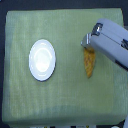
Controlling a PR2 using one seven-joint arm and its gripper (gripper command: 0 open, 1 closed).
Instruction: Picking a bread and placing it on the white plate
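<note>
A round white plate [42, 60] lies on the green cloth toward the exterior view's left, with nothing on it. The bread [89, 64], an elongated golden-brown loaf, lies toward the exterior view's right, pointing down the picture. Its upper end is hidden under my gripper [87, 42], which comes in from the upper right on a bulky white arm. The grey fingertips sit right at the loaf's top end. The frame is too blurred to show whether the jaws are open or shut on the loaf.
A pale green cloth [20, 95] covers the table and hangs to its edges. The white arm [112, 42] crosses the upper right corner. Dark floor shows beyond the cloth at the top and bottom.
</note>
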